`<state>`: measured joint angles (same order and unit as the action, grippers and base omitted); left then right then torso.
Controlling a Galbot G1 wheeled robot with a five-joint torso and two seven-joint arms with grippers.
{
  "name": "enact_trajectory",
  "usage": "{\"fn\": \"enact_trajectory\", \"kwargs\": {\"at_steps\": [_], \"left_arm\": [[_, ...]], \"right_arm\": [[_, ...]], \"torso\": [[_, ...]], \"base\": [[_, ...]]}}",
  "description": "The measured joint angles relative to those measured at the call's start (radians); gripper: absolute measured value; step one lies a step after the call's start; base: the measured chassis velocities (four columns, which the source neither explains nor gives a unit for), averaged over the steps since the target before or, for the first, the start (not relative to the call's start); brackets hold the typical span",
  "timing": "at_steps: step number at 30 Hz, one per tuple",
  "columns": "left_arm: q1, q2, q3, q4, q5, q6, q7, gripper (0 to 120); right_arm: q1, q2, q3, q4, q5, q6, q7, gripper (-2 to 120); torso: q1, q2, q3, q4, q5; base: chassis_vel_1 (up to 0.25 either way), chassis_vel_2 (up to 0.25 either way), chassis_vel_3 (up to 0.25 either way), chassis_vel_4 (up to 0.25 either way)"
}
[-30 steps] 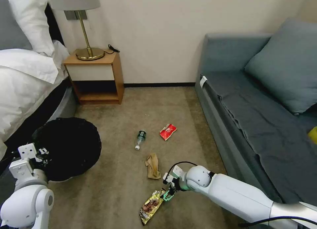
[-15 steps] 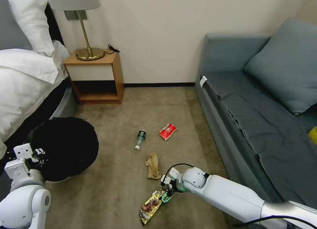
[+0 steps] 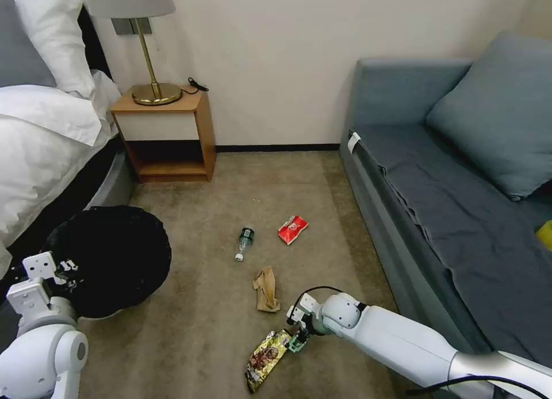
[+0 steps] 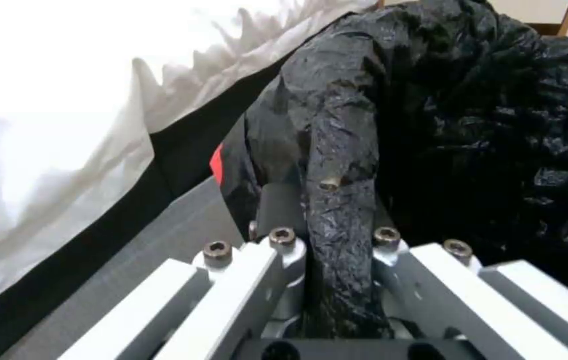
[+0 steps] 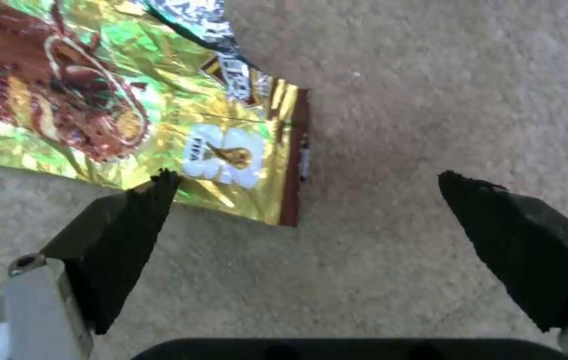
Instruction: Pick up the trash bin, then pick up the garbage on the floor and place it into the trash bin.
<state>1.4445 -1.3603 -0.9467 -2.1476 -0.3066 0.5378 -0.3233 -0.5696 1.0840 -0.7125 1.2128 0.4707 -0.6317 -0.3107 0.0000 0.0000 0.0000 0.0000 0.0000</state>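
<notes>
The trash bin [image 3: 115, 255], lined with a crinkled black bag, hangs at my left above the floor [image 3: 190, 324]. My left gripper [image 3: 64, 269] is shut on its bag-covered rim [image 4: 340, 165], with the left gripper [image 4: 333, 225] clamping it from both sides. Of the garbage, a gold foil wrapper [image 3: 265, 357] lies nearest. My right gripper [image 3: 299, 342] stands open just beside its end. In the right wrist view the right gripper [image 5: 307, 176] straddles one corner of the wrapper [image 5: 117, 110], close above the carpet. Crumpled brown paper [image 3: 266, 290], a clear bottle [image 3: 244, 242] and a red packet [image 3: 292, 229] lie farther off.
A bed [image 3: 40, 134] runs along the left and a wooden bedside table [image 3: 172, 134] with a brass lamp [image 3: 150, 71] stands at the wall. A grey-blue sofa [image 3: 437, 203] lines the right side. Open carpet lies between them.
My left arm has carried the bin a little to the left. My right gripper has dropped slightly and edged right, staying open at the foil wrapper's end.
</notes>
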Motion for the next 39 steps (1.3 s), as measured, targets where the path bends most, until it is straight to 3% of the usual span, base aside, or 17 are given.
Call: {"fn": "enact_trajectory", "kwargs": {"at_steps": [10, 18, 20, 22, 24, 27, 29, 33, 39], "left_arm": [[0.003, 0.001, -0.011, -0.001, -0.003, -0.004, 0.001, 4], [0.005, 0.008, -0.027, -0.005, -0.02, -0.003, 0.001, 4], [0.005, 0.008, -0.027, -0.005, -0.02, -0.003, 0.001, 4], [0.005, 0.01, -0.031, -0.005, -0.023, -0.004, 0.001, 4], [0.006, 0.01, -0.032, -0.005, -0.024, -0.004, 0.001, 4], [0.006, 0.011, -0.035, -0.008, -0.027, -0.003, 0.001, 4], [0.007, 0.01, -0.035, -0.008, -0.027, -0.003, 0.001, 4], [0.007, 0.01, -0.038, -0.012, -0.028, -0.004, 0.001, 4], [0.008, 0.01, -0.042, -0.015, -0.029, -0.004, 0.001, 4]], "right_arm": [[-0.007, 0.005, 0.003, 0.013, -0.002, -0.002, -0.005, 86], [-0.014, 0.013, 0.006, 0.006, -0.019, -0.004, -0.018, 54], [-0.014, 0.014, 0.006, 0.006, -0.019, -0.004, -0.018, 53], [-0.014, 0.015, 0.007, 0.005, -0.02, -0.004, -0.021, 39], [-0.014, 0.016, 0.007, 0.005, -0.02, -0.004, -0.021, 38], [-0.014, 0.016, 0.011, 0.002, -0.021, -0.003, -0.024, 21], [-0.015, 0.015, 0.013, 0.002, -0.021, -0.003, -0.024, 18], [-0.019, 0.01, 0.019, 0.003, -0.023, -0.002, -0.025, 0], [-0.02, 0.006, 0.024, 0.009, -0.025, -0.001, -0.028, 0]], "torso": [[0.0, 0.0, 0.0, 0.0, 0.0], [0.0, 0.0, 0.0, 0.0, 0.0], [0.0, 0.0, 0.0, 0.0, 0.0], [0.0, 0.0, 0.0, 0.0, 0.0], [0.0, 0.0, 0.0, 0.0, 0.0], [0.0, 0.0, 0.0, 0.0, 0.0], [0.0, 0.0, 0.0, 0.0, 0.0], [0.0, 0.0, 0.0, 0.0, 0.0], [0.0, 0.0, 0.0, 0.0, 0.0]], "base": [[0.0, 0.0, 0.0, 0.0], [0.0, 0.0, 0.0, 0.0], [0.0, 0.0, 0.0, 0.0], [0.0, 0.0, 0.0, 0.0], [0.0, 0.0, 0.0, 0.0], [0.0, 0.0, 0.0, 0.0], [0.0, 0.0, 0.0, 0.0], [0.0, 0.0, 0.0, 0.0], [0.0, 0.0, 0.0, 0.0]]}}
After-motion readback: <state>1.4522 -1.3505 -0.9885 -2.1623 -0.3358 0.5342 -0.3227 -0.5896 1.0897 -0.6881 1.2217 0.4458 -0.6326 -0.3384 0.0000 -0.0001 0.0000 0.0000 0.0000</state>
